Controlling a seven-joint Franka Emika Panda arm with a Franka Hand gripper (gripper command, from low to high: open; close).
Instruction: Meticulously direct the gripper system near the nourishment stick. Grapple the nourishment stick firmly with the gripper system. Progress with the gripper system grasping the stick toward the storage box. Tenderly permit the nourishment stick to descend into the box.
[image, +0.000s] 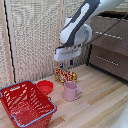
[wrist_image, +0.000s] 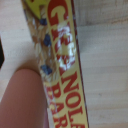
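One robot arm, white and grey, reaches down from the upper part of the exterior view, and its gripper system (image: 65, 62) hangs directly over the nourishment stick (image: 66, 76), a yellow-orange snack package with red and white print that stands on edge on the wooden table (image: 100, 105). The fingertips are still above the package, and the fingers are spread, not shut or clamped on it. The wrist view is filled by the package (wrist_image: 62, 65) seen close and blurred, its red letters running lengthwise, with the pink mug (wrist_image: 22, 100) as a rounded shape beside it. In the exterior view the mug (image: 71, 91) stands just in front of the package, a small red bowl (image: 45, 87) sits near it towards the exterior view's left, and the storage box (image: 25, 106), a red lattice basket with grey-blue rim handles, lies further to the exterior view's left, well apart from the package and holding nothing visible. By these views the approach is still under way; the firm grasp, the lift, the carry to the basket and the gentle release all appear to remain
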